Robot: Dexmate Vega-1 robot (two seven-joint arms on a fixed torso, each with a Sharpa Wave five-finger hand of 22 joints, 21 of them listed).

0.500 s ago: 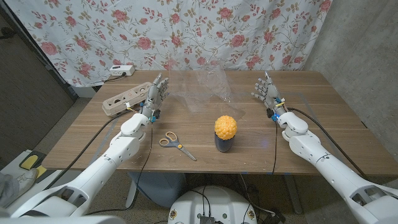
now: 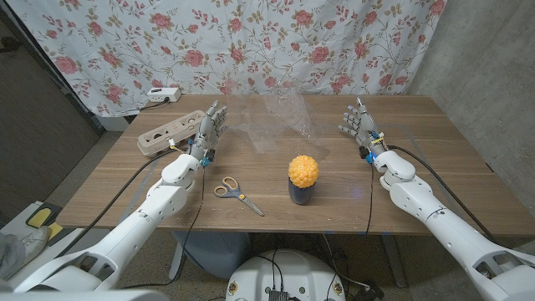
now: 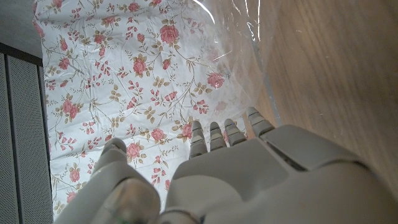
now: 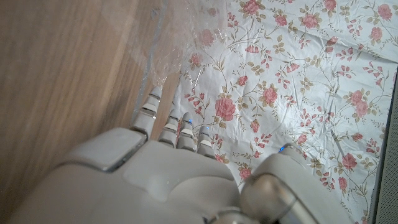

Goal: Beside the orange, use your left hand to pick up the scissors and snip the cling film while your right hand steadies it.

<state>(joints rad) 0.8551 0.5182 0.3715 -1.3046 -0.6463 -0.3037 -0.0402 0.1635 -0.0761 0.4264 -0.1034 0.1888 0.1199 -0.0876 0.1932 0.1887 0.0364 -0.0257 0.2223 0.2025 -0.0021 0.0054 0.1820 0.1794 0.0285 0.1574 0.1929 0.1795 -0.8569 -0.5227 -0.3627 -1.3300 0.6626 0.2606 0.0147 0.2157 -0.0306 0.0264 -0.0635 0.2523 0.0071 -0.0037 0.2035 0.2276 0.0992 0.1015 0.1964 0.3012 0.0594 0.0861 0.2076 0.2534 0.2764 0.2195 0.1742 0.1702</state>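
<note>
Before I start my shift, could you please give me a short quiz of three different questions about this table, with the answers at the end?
1. True or false: the left hand already holds the scissors.
2. Multiple choice: where is the orange? A) inside the egg carton; B) on top of a dark cup; C) in the right hand.
3. Fill in: the cling film is at the ____ side of the table, near the flowered curtain.

Key: 1 false, it lies on the table; 2 B; 3 far.
</note>
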